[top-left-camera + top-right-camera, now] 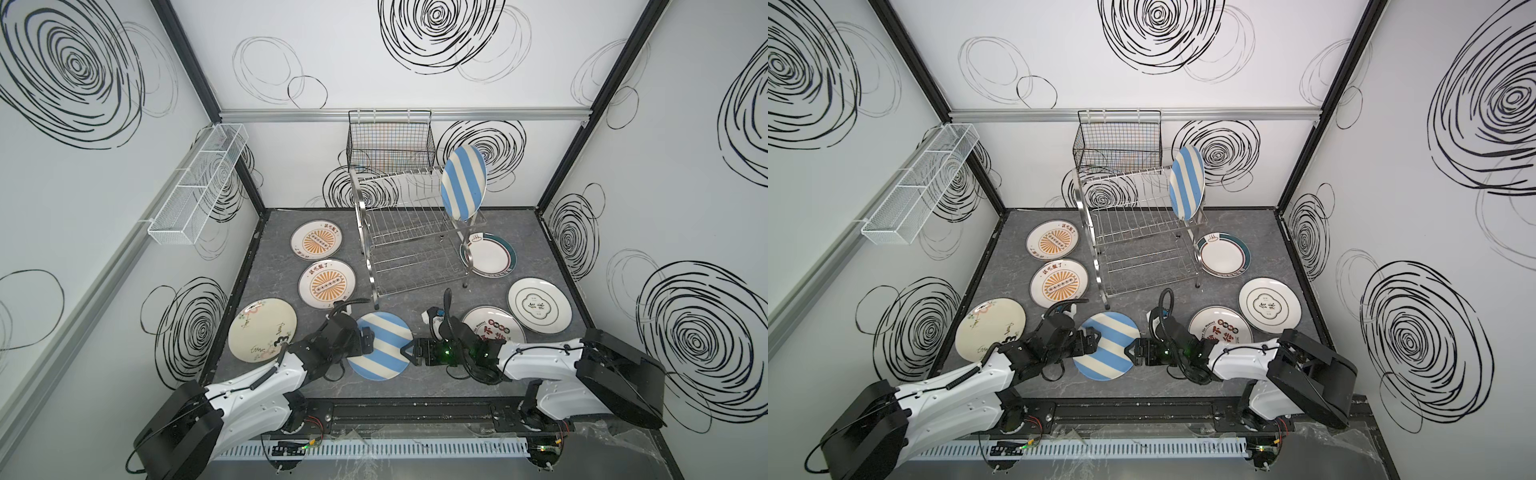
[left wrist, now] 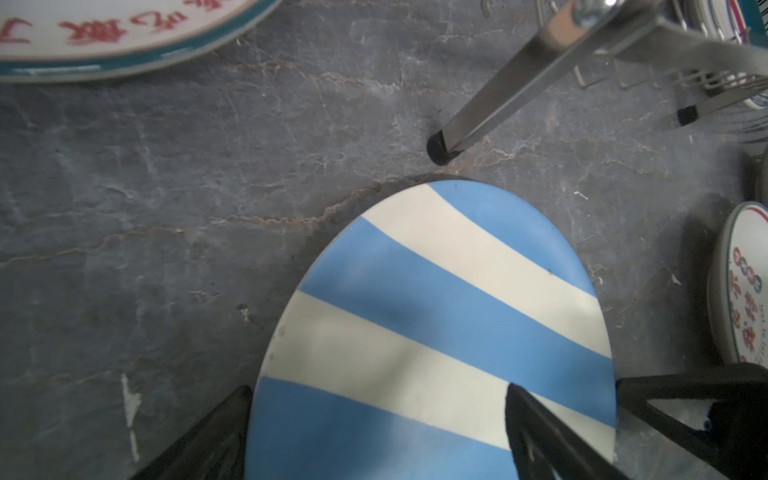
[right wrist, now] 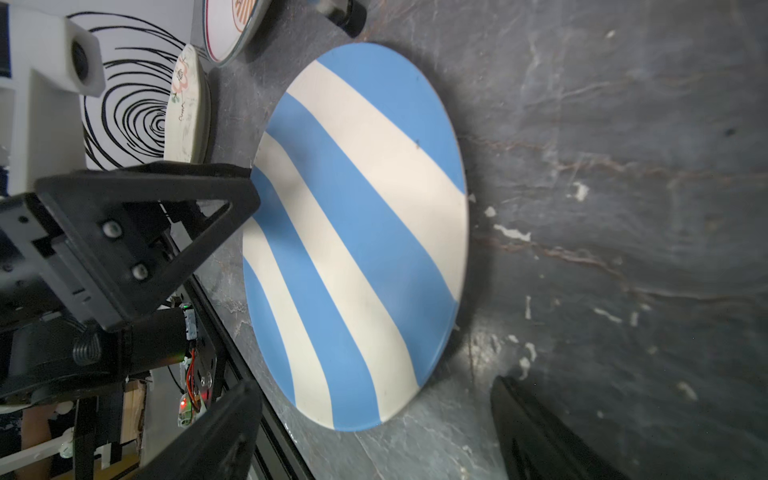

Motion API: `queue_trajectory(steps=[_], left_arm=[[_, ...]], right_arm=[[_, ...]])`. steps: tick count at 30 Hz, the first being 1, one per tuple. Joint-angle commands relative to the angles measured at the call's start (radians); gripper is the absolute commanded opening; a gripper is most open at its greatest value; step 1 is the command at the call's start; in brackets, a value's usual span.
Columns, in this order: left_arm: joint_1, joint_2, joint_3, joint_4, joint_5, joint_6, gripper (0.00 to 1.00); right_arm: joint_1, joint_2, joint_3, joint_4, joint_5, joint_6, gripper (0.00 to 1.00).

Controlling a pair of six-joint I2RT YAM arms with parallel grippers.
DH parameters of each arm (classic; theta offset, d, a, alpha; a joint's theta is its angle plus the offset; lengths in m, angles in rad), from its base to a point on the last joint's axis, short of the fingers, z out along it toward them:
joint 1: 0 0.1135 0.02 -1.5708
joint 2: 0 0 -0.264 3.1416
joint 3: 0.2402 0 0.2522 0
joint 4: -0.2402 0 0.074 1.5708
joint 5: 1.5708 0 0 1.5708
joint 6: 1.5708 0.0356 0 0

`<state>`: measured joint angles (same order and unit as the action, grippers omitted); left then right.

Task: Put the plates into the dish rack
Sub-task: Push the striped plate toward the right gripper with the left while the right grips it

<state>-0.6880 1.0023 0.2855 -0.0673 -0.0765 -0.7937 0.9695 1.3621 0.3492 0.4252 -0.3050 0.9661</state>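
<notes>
On the table [image 1: 274, 286], seven plates [image 1: 327, 284] lie near the rack [image 1: 409, 232], which holds one striped plate [image 1: 463, 183] upright; left hand [image 1: 365, 338] and right hand [image 1: 407, 351], both wide, flank another striped plate [image 1: 384, 345], seemingly ungripped.

Both arms are stretching forward and inward, wrists lying low and pointing at each other; left end effector [image 1: 368, 340] and right end effector [image 1: 406, 352] are facing, jaws standing wide apart.
</notes>
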Motion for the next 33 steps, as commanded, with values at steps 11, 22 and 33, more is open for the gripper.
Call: queue_trajectory(steps=[11, 22, 33], left_arm=[[-0.050, 0.008, -0.036, 0.103, -0.018, -0.021, 0.96], [-0.090, 0.014, -0.062, 0.163, 0.026, -0.032, 0.96], [-0.123, 0.024, -0.075, 0.195, 0.041, -0.054, 0.96]], right_arm=[[-0.067, 0.057, -0.098, 0.159, -0.073, 0.042, 0.85], [-0.071, 0.159, -0.157, 0.369, -0.127, 0.090, 0.77], [-0.096, 0.194, -0.178, 0.544, -0.197, 0.164, 0.53]])
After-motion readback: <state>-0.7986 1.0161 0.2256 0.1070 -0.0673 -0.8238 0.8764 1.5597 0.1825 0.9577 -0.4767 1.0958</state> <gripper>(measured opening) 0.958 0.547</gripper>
